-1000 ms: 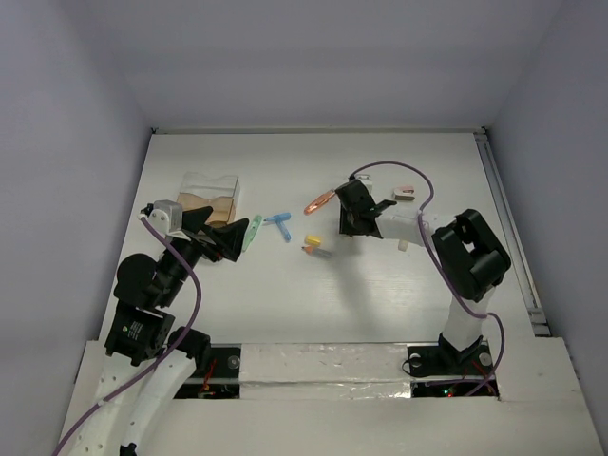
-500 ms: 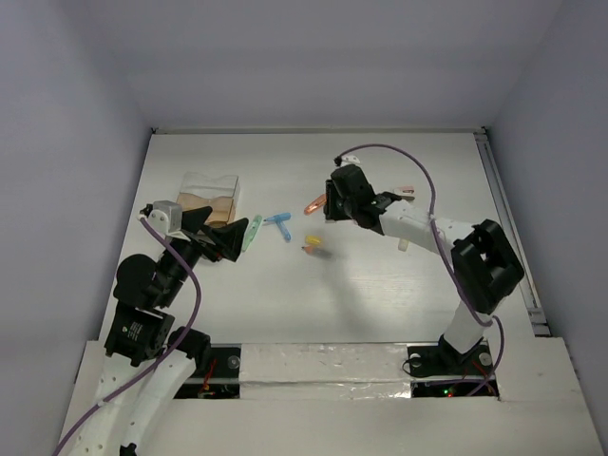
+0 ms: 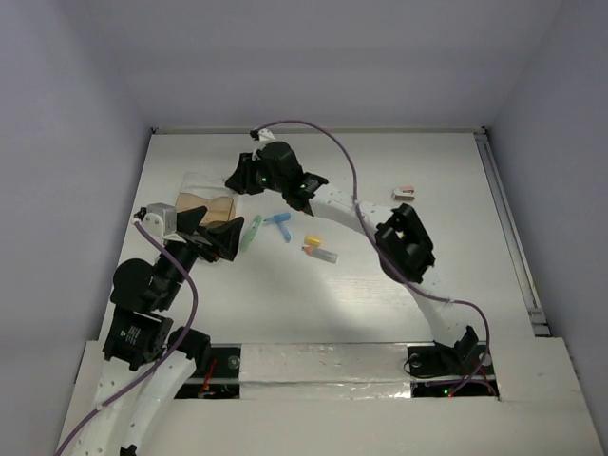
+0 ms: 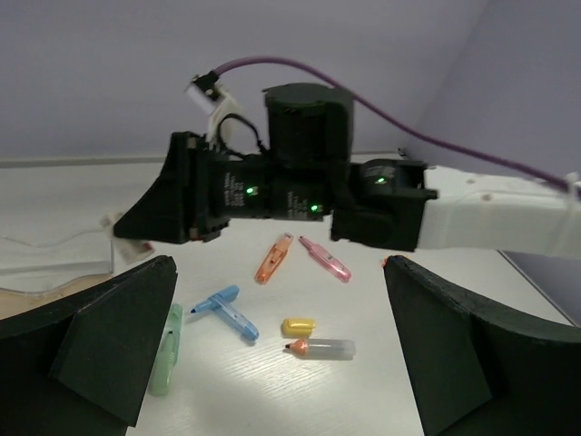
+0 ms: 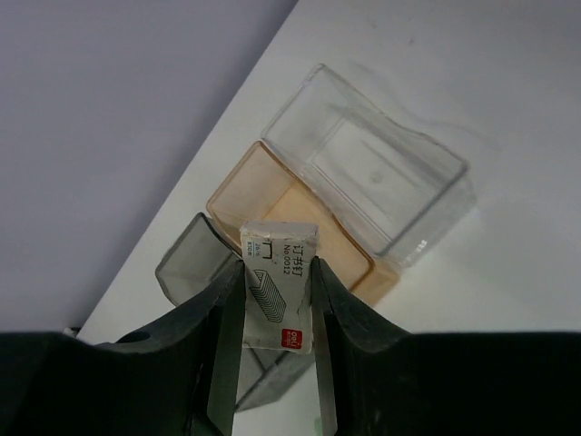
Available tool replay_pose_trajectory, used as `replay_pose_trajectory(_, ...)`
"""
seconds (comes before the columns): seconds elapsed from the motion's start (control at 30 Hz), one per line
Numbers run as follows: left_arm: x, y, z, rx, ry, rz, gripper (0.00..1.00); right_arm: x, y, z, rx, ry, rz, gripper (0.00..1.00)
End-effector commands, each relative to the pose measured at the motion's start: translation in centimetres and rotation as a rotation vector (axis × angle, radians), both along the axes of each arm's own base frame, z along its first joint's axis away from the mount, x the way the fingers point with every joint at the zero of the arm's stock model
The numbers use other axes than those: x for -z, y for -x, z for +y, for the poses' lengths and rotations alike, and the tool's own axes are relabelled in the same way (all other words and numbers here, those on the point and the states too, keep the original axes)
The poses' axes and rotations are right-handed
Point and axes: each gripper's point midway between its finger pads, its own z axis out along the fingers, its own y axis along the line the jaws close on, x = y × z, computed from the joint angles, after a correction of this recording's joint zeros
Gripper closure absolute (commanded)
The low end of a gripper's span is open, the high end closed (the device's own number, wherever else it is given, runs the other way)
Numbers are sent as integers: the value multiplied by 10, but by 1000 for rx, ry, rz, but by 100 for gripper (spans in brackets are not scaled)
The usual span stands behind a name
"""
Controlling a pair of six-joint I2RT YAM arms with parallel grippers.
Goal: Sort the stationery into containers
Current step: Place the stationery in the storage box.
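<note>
At the near left, the left gripper (image 3: 217, 232) hangs with its fingers spread wide and nothing between them. It is just near of the containers (image 3: 195, 188) and just left of a green piece (image 3: 252, 231). The containers sit at the far left of the table (image 3: 285, 304). The right wrist view shows a clear compartment, a tan one beside it and a grey one beyond that.

The big change is above them. A second ago the right gripper (image 3: 245, 177) was right of the table's middle; it has since swung across and now hovers over the containers. Its fingers are pinched on a staple box (image 5: 279, 286), a small white carton held upright. In the wrist view the carton hangs over the border of the tan and grey compartments, and I cannot tell which one it is truly above. The carry looks done, and I judge that only lowering and release remain for this piece.

Right of the green piece, a blue piece (image 3: 278, 223), a yellow cap (image 3: 313, 240) and a clear marker (image 3: 323, 253) lie loose where they lay before. The left wrist view adds an orange clip (image 4: 272, 259) and a pink clip (image 4: 325, 259) beyond them, under the right arm. A pink-and-white piece (image 3: 404, 193) lies well apart at the far right. All of these are yet to be sorted.
</note>
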Motion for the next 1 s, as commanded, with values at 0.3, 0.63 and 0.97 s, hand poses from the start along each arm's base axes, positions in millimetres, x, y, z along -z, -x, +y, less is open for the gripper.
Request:
replay_pose_trajectory(0.3,-19,8,3,-6,17,-74,1,-3,61,99,-247,-131,-27,77)
replay_pose_trajectory(0.63,-20,9,4,-4,18,-77,1,26,82,109,-270,-80,-3,71)
replay_pose_trajectory(0.97,-20,9,4,-6,19,-77,1,20,79,102,-243,-70,-35,33)
